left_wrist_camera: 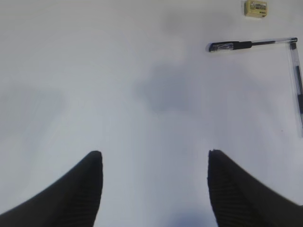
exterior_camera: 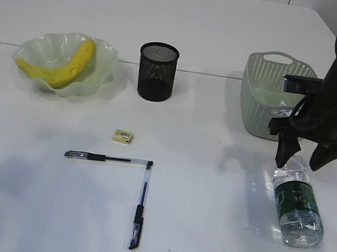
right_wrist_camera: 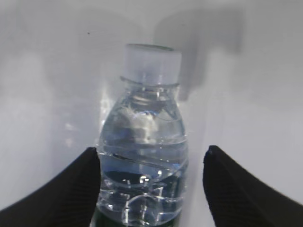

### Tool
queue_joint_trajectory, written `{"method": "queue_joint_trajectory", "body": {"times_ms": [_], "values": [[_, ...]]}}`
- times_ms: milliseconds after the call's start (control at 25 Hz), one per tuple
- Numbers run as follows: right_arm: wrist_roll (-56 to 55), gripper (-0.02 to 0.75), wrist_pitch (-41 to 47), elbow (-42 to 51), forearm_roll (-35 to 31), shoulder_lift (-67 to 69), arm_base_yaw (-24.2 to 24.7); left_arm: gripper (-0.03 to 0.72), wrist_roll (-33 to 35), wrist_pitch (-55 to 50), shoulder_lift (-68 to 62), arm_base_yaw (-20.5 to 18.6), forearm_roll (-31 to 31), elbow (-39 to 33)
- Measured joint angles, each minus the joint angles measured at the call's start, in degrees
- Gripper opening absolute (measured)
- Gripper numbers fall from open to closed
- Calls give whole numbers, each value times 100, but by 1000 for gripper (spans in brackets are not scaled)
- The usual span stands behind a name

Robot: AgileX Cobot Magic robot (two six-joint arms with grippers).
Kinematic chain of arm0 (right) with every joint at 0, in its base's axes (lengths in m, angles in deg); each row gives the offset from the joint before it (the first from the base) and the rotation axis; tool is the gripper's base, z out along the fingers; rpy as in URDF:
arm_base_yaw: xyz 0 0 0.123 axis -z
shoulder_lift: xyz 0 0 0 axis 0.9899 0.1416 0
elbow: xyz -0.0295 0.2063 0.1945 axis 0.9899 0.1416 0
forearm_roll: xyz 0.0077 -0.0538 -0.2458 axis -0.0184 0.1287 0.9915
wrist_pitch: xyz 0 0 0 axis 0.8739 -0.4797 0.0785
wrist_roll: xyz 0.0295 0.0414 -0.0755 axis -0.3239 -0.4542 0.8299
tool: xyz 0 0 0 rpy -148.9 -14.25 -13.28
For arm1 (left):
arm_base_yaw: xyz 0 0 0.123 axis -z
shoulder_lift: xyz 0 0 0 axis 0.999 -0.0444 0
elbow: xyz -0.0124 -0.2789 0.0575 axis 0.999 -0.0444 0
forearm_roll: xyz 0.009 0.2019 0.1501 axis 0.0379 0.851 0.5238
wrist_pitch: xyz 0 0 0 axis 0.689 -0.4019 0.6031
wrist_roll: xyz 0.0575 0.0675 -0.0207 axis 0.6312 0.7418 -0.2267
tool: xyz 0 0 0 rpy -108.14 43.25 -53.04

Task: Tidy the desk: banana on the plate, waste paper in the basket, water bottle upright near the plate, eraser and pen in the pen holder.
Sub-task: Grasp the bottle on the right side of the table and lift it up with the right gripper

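The banana [exterior_camera: 55, 68] lies in the pale green plate [exterior_camera: 105, 57] at the left of the desk [exterior_camera: 200, 248]. The black mesh pen holder [exterior_camera: 157, 71] stands mid-table, and the grey-green basket [exterior_camera: 271, 94] is at the right. The water bottle [exterior_camera: 297, 209] lies on its side, cap toward the basket. My right gripper [exterior_camera: 301, 162] hangs open over its cap end; in the right wrist view the right gripper [right_wrist_camera: 151, 153] straddles the bottle [right_wrist_camera: 142, 137] below the white cap [right_wrist_camera: 151, 64], with a gap at the right finger. The eraser [exterior_camera: 123, 136] and two pens [exterior_camera: 108, 158] [exterior_camera: 140, 205] lie in front. My left gripper [left_wrist_camera: 155, 156] is open over bare desk. The waste paper is out of view.
The left wrist view shows the eraser [left_wrist_camera: 255, 8] and the pens [left_wrist_camera: 251, 45] [left_wrist_camera: 298, 85] at its top right, far from the fingers. A thin seam crosses the desk behind the plate and holder. The basket stands close behind the right arm.
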Motion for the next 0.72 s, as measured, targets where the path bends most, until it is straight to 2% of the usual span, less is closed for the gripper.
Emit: {"method": "queue_joint_trajectory", "body": {"times_ms": [720], "values": [[45, 503, -58, -23, -198, 296, 0, 497, 0, 0, 0, 0, 0, 0]]}}
